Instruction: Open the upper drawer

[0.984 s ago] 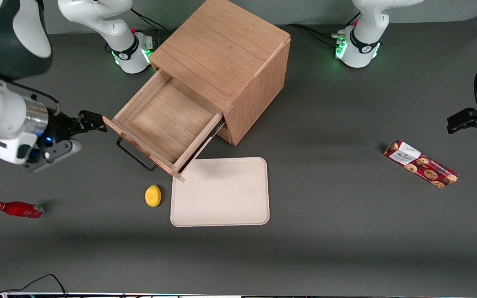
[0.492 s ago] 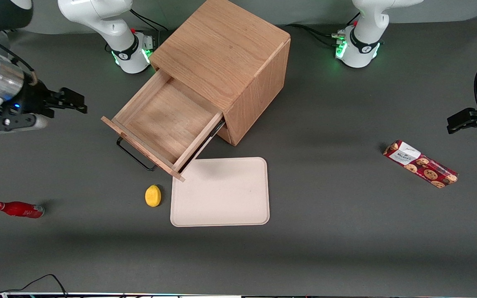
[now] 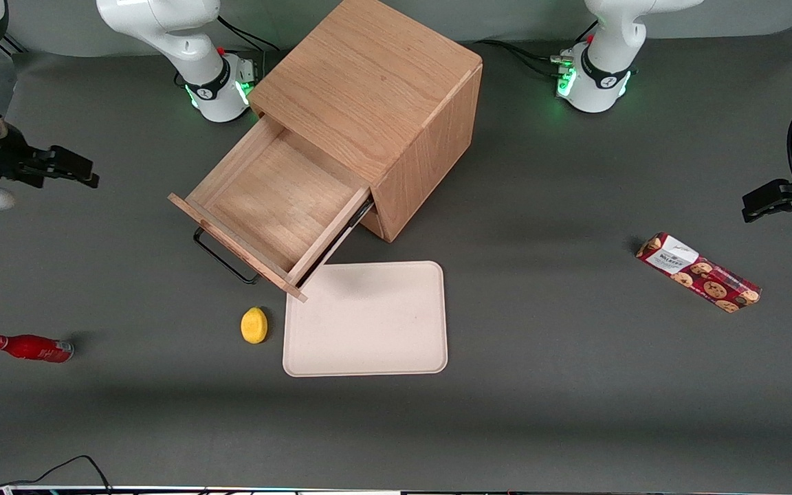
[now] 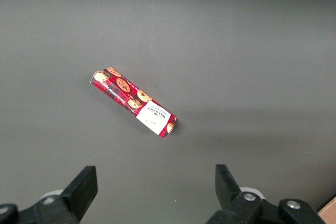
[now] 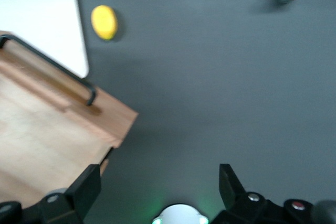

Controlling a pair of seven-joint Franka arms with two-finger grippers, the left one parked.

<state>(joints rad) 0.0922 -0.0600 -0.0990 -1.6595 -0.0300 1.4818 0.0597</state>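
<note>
The upper drawer (image 3: 272, 203) stands pulled far out of the oak cabinet (image 3: 375, 89), its light-wood tray empty. Its thin black bar handle (image 3: 223, 258) sticks out under the front panel. The lower drawer is hidden beneath it. My right gripper (image 3: 81, 172) is open and empty, well apart from the drawer front, toward the working arm's end of the table. In the right wrist view the gripper (image 5: 159, 177) hangs over bare table beside the drawer's corner (image 5: 118, 121), with the handle (image 5: 50, 64) in sight.
A cream tray (image 3: 368, 344) lies nearer the front camera than the drawer, with a yellow lemon (image 3: 254, 324) beside it. A red bottle (image 3: 28, 347) lies toward the working arm's end. A red cookie box (image 3: 698, 271) lies toward the parked arm's end.
My right gripper has drawn away from the drawer's front panel toward the working arm's end of the table, open the whole time. The drawer has stayed pulled out and still.
</note>
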